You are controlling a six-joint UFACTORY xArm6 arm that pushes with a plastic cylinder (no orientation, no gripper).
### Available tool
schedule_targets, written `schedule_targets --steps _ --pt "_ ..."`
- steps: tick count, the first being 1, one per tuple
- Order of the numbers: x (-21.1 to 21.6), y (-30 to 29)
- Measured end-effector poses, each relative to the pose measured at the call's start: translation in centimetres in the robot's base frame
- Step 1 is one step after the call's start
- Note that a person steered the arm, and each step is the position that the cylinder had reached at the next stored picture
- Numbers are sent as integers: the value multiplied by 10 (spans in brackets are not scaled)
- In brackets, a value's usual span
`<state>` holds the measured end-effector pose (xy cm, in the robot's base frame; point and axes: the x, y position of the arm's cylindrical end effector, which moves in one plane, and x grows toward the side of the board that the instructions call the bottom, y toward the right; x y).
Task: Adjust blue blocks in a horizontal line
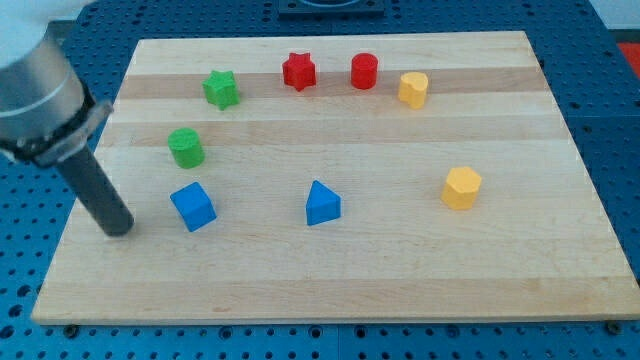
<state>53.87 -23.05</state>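
Observation:
A blue cube (193, 207) sits at the lower left of the wooden board (400, 280). A blue triangular block (321, 204) sits near the board's lower middle, at about the same height in the view. My tip (119, 230) rests on the board to the left of the blue cube, with a gap between them. The rod slants up toward the view's upper left.
A green cylinder (186, 148) stands just above the blue cube. A green star (221, 88), a red star (298, 71), a red cylinder (364, 71) and a yellow block (413, 89) lie along the top. Another yellow block (461, 188) sits at the right.

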Motion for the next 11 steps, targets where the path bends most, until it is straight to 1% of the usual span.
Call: schedule_targets --steps 1,2,3,4,5,7,8,9,10,11 --pt "0 23" --pt "-14 67" --pt "-19 85" --pt "32 87" --pt "50 121" --pt "50 130" --pt "39 178" --pt "-8 235" --pt "-37 258" --pt "-45 253"
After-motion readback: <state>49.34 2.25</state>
